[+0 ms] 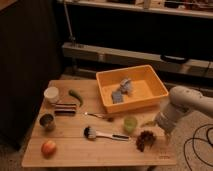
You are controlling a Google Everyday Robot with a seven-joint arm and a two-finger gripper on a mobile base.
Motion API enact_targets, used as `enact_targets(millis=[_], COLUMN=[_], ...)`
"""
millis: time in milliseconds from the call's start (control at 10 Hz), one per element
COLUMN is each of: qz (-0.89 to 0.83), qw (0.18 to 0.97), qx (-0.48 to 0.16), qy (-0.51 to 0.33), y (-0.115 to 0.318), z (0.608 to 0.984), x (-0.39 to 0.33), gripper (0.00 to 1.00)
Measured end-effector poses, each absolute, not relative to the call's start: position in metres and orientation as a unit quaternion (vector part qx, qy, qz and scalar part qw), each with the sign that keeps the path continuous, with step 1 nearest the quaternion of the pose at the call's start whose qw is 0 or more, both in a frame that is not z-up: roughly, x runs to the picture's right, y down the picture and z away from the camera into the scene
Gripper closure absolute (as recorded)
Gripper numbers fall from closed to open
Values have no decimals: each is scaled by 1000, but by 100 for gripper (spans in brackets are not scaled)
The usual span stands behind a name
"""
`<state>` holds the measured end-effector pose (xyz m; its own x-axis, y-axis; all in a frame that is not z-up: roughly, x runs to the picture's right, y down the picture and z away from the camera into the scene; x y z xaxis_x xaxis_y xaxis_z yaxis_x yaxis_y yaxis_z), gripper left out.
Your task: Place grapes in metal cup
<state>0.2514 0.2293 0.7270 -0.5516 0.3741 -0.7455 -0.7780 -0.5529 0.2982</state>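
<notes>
— One bunch of grapes (146, 140): where is it?
— On the wooden table's (100, 152) front right, beside the green cup (130, 123), well apart from the metal cup (47, 121) at the left.
— And the gripper (156, 131)?
— Just above the grapes' right side, jaws spread, holding nothing.

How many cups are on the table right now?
3: white cup far left, metal cup just nearer the camera, green cup near the middle, left of the grapes. The bin could hide another. Gripper hovers by the grapes, at the right of the table.
</notes>
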Motion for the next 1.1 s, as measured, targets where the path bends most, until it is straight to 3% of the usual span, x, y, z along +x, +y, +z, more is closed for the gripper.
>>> enact_targets(millis=[700, 1100], qz=[823, 828], qw=[349, 342], qx=[-315, -309], qy=[319, 318], y=[229, 231], z=[728, 750], x=[252, 248], gripper=[20, 20])
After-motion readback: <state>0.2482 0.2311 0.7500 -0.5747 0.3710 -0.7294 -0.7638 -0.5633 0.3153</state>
